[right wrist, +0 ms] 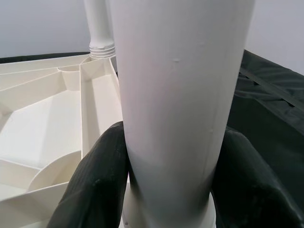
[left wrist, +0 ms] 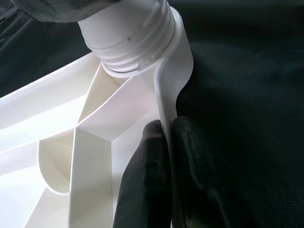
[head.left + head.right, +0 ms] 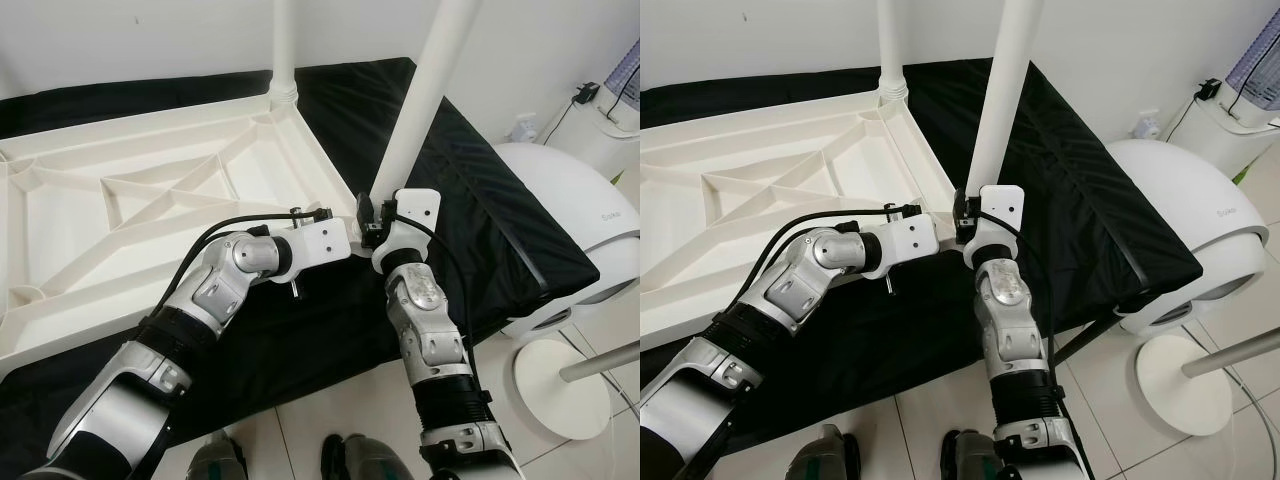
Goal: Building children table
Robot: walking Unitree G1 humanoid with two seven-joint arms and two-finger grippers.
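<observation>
Right wrist view: right gripper (image 1: pixel 171 190) clamped round white table leg (image 1: pixel 180 95), near its base.
Leg axis: upright, rising from corner of upturned tabletop (image 3: pixel 150 200) on black cloth (image 3: pixel 480 200).
Left gripper (image 2: pixel 166 156): fingers pinching tabletop's rim wall.
Arms: both reach forward, meeting at that corner.

With 2 upright legs (image 3: pixel 425 95) (image 3: pixel 283 50) blocking 12 to 1 o'clock, the ribbed tabletop (image 3: pixel 120 210) lies open from 9 to 11 o'clock, a white appliance (image 3: pixel 590 215) crowding 3 o'clock.
</observation>
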